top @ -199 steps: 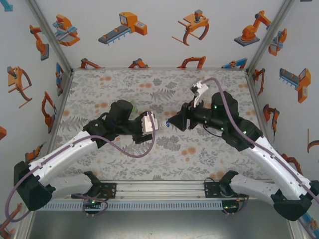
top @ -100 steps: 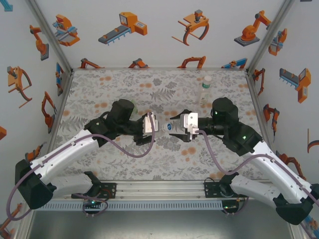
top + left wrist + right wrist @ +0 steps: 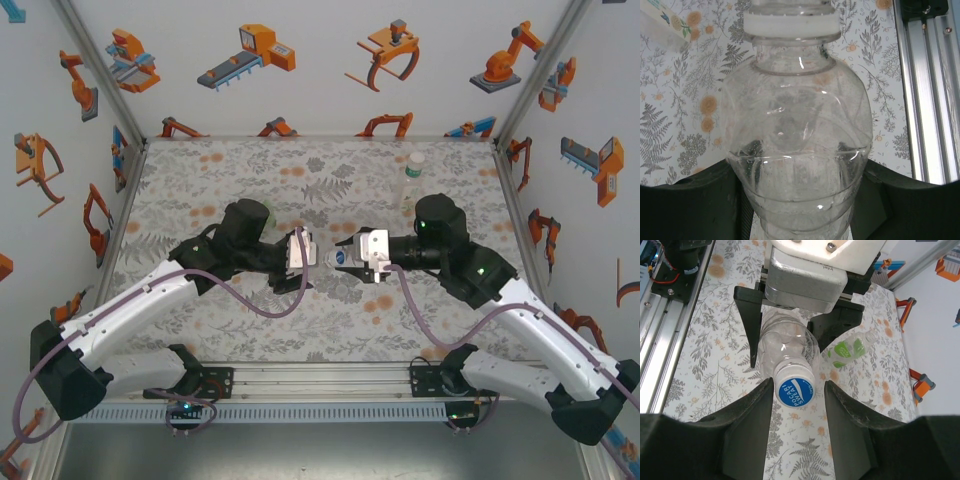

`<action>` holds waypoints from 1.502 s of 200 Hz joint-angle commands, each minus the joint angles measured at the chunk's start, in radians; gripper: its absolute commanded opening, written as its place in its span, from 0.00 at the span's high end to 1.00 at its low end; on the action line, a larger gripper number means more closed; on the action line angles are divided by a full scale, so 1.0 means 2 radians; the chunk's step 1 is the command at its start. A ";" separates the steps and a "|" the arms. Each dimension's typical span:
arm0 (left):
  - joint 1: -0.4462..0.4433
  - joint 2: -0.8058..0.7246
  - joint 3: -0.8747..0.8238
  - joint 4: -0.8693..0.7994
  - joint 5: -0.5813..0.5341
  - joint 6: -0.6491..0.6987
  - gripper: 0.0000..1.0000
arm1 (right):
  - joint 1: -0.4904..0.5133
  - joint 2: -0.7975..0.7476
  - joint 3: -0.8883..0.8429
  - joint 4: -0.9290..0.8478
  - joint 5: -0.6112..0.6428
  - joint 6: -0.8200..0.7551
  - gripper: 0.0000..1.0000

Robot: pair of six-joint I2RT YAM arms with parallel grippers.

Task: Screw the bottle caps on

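Note:
My left gripper [image 3: 308,258] is shut on the body of a clear bottle [image 3: 795,140], held level above the table with its neck pointing right. A blue cap [image 3: 795,390] sits on that neck [image 3: 336,258]. The right gripper [image 3: 799,387] faces the left gripper [image 3: 790,335] and straddles the cap. Its left finger is at the cap's edge, and a small gap shows on the other side. A squat green bottle [image 3: 845,351] lies on the table behind, its neck uncapped. A taller clear bottle with a green band [image 3: 412,178] stands at the back right with a pale cap on.
The aluminium base rail [image 3: 660,330] runs along the near edge of the floral table [image 3: 200,170]. Printed walls [image 3: 60,150] close in the left, right and back sides. Both arms meet at mid-table, well above the surface.
The right gripper turned at the wrist and moved left up to the blue cap. Its jaws have narrowed around it. The left arm and the bottle stayed put.

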 commanded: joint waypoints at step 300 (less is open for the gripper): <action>-0.001 0.006 0.008 0.031 -0.109 -0.020 1.00 | 0.007 0.052 0.006 0.002 0.264 0.859 1.00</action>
